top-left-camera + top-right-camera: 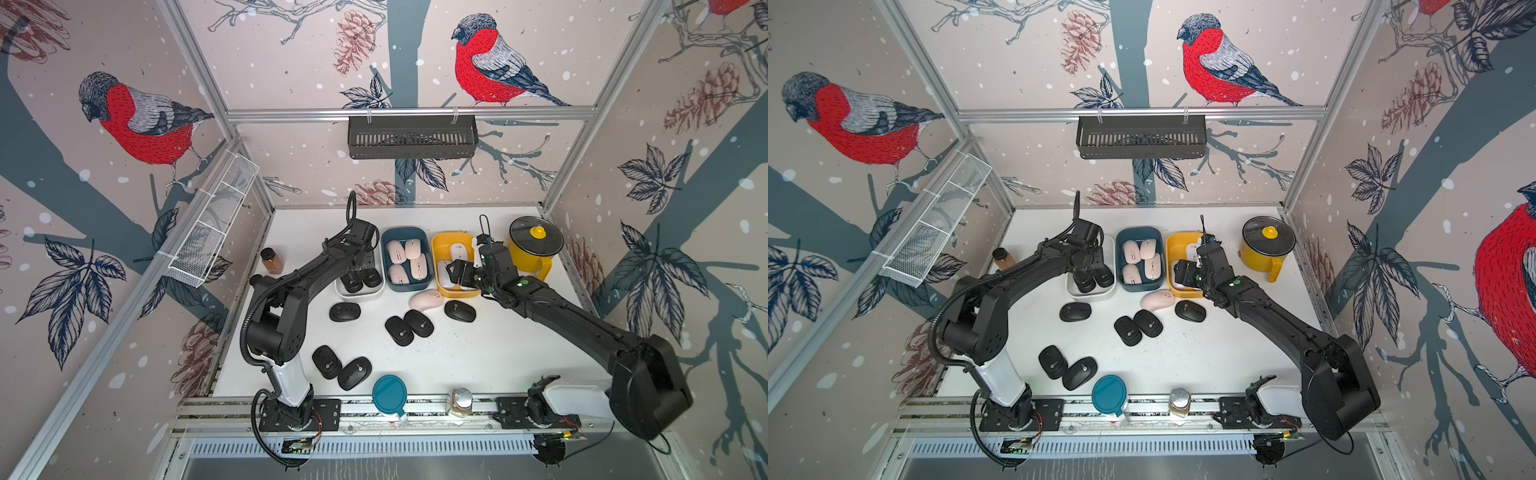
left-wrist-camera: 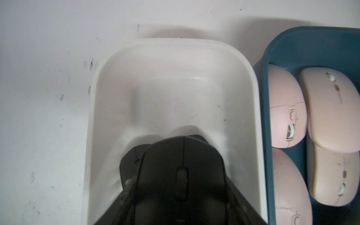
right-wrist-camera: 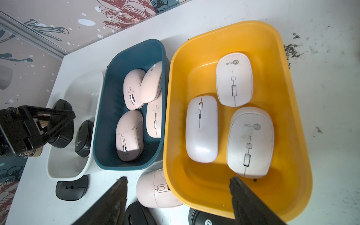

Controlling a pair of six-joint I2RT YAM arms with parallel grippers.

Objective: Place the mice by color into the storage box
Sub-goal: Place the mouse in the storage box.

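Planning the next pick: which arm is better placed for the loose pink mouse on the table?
Probably the right. The right gripper is open and empty near the pink mouse, while the left gripper is shut on a black mouse at the white bin.

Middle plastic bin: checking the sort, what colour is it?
Rounded middle plastic bin: dark teal-blue, clearest in the right wrist view.
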